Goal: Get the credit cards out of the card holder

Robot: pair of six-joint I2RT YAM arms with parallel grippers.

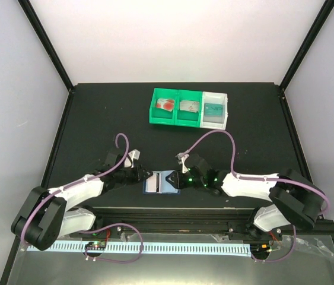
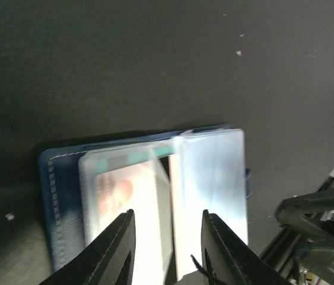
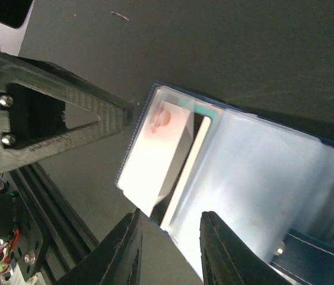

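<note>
- My left gripper point(image 2: 168, 249) hangs low over the card holder point(image 2: 208, 178). Its jaws are apart, and the edge of a clear inner pocket shows in the gap between them.
- I cannot tell whether my left fingers point(image 2: 116, 252) touch the holder.
- My right gripper point(image 3: 169, 249) has its jaws apart too. The near edge of the holder lies between them, and one finger overlaps the pale pocket.
- The card holder lies open and flat on the black table point(image 1: 95, 119), near its front edge, between my two grippers.
- Inside the holder, a white card with a reddish circle point(image 2: 125, 196) sits in the clear pocket, with a teal strip along the pocket's far edge.
- At the far side of the table, well apart from the holder, a green tray point(image 1: 153, 116) stands beside a white tray point(image 1: 226, 107), the two touching.
- The green tray's left compartment holds a card with red circles point(image 1: 165, 105), and its right compartment holds a greyish card point(image 1: 188, 106).
- A teal card point(image 1: 214, 110) lies in the white tray.
</note>
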